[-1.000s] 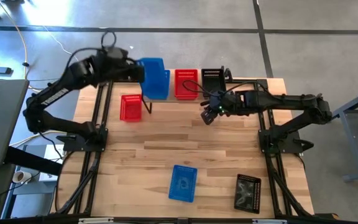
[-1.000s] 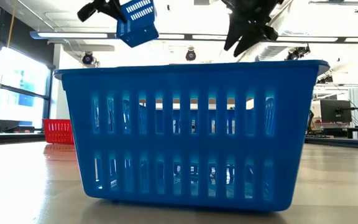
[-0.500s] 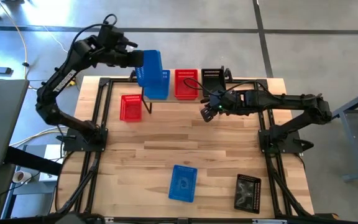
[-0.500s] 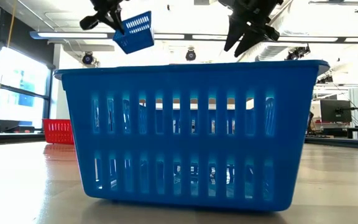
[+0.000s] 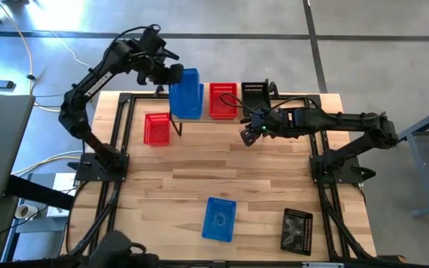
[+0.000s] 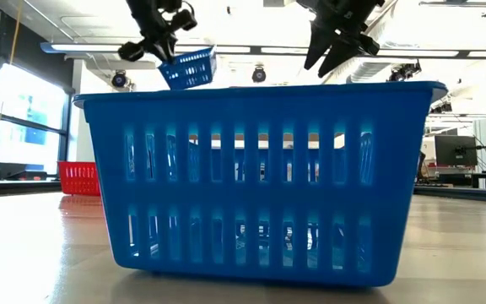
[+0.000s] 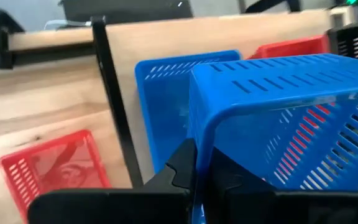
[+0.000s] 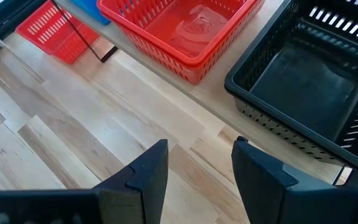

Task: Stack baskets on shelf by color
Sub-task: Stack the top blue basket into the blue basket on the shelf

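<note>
1. A light wooden table [image 5: 199, 179] stands on a grey floor, and a small wooden shelf [image 5: 233, 119] sits along its far edge.
2. On the table near the far left corner, just beside the shelf's left end, lies a red basket [image 5: 156, 128].
3. The left gripper [image 5: 171, 74] is up in the air over the left end of the shelf. Its fingers are pinched tight on the rim of a blue basket [image 5: 187, 85], which hangs tilted.
4. Right under that one, a second blue basket [image 7: 163, 118] sits on the left end of the shelf.
5. In the middle of the shelf sits another red basket [image 5: 223, 100].
6. On the right end of the shelf sits a black basket [image 5: 255, 94].
7. The right gripper [image 5: 249, 137] hangs over the table just in front of the shelf. Its fingers are spread apart and hold nothing.
8. Near the front edge, around the middle, lies a third blue basket [image 5: 219, 219].
9. Near the front right corner lies another black basket [image 5: 296, 231].
</note>
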